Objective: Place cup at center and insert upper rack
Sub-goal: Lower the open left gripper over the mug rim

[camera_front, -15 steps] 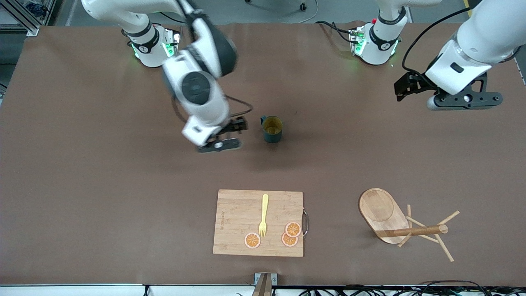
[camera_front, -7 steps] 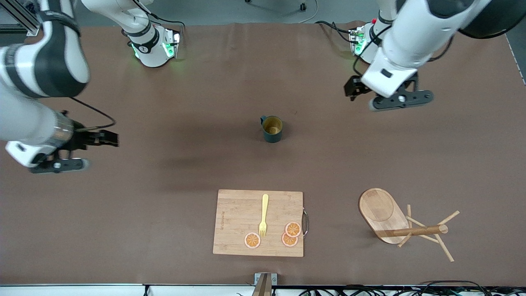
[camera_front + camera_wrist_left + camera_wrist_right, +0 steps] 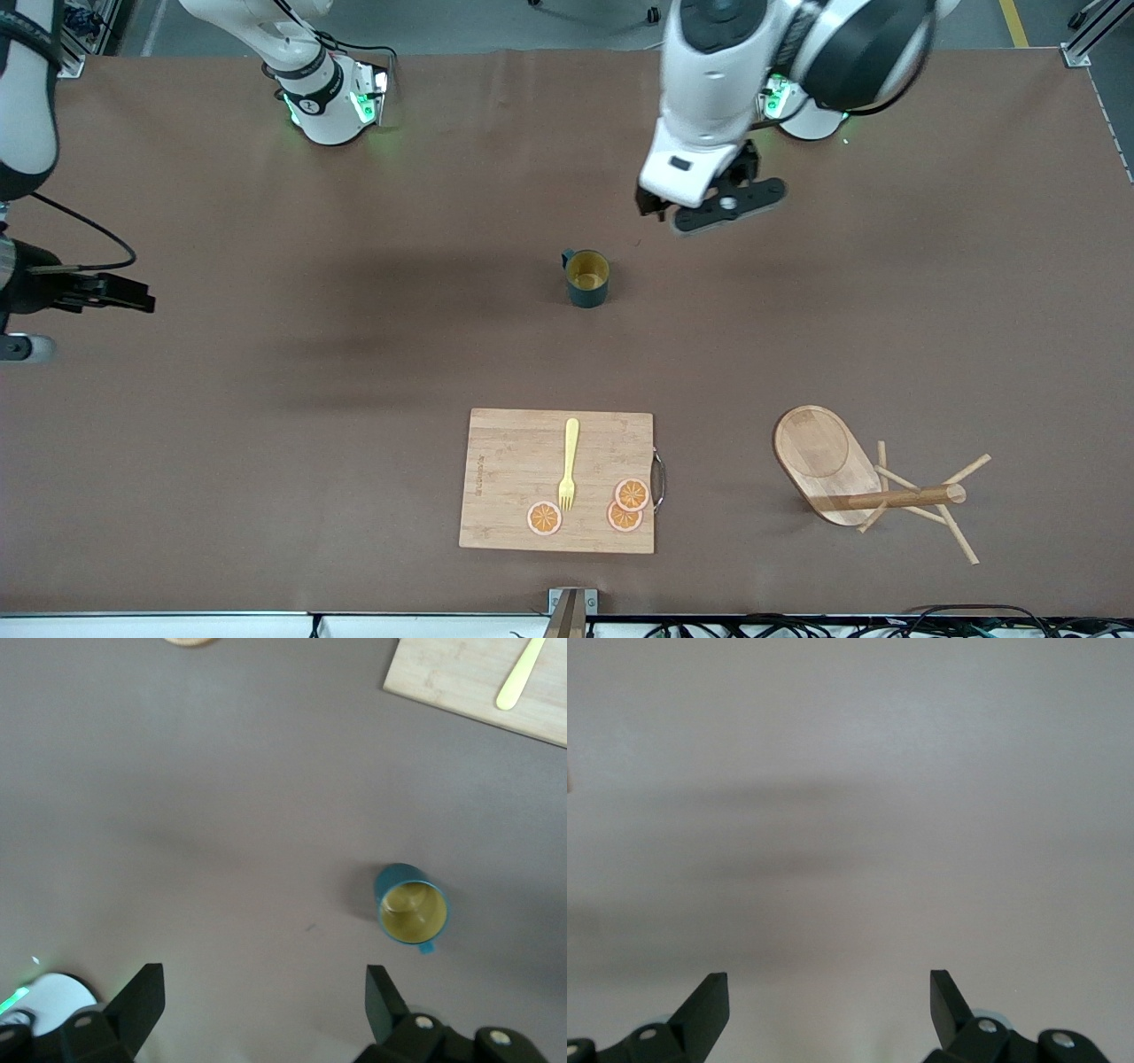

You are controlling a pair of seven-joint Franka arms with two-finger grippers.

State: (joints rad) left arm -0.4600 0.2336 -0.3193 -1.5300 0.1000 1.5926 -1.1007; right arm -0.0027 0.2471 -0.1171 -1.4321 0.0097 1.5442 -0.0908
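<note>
Right gripper point(image 3: 106, 292) is hanging at the right arm's end of the table, over bare brown tabletop point(image 3: 266, 399), black fingers point(image 3: 709, 1001) standing wide apart with nothing between them, wrist view showing only plain surface under it. Small dark teal ribbed mug with mustard-yellow inside point(image 3: 586, 277) is standing upright about mid-table, loop handle pointing toward the right arm's base, nothing touching it. Nearer to the front camera than the mug, rectangular bamboo cutting board point(image 3: 505, 443) is lying flat, carrying a yellow fork point(image 3: 569, 461) and three orange slices point(image 3: 625, 505), with a small metal handle on its edge toward the left arm's end. Left gripper point(image 3: 700, 199) is hovering over the table between the mug and the left arm's base, claw spread wide and holding nothing; in the left wrist view its fingers point(image 3: 142, 1001) are framing bare table, with the mug point(image 3: 413, 911) sitting clear of them and a corner of the board point(image 3: 461, 678) and the fork point(image 3: 521, 673) showing too. Light wooden mug tree with oval flat base, round post and thin dowel pegs point(image 3: 873, 487) is lying tipped on its side toward the left arm's end of the table, beside the board and well apart from the mug, base tilted up and post lying level, no gripper near it.
</note>
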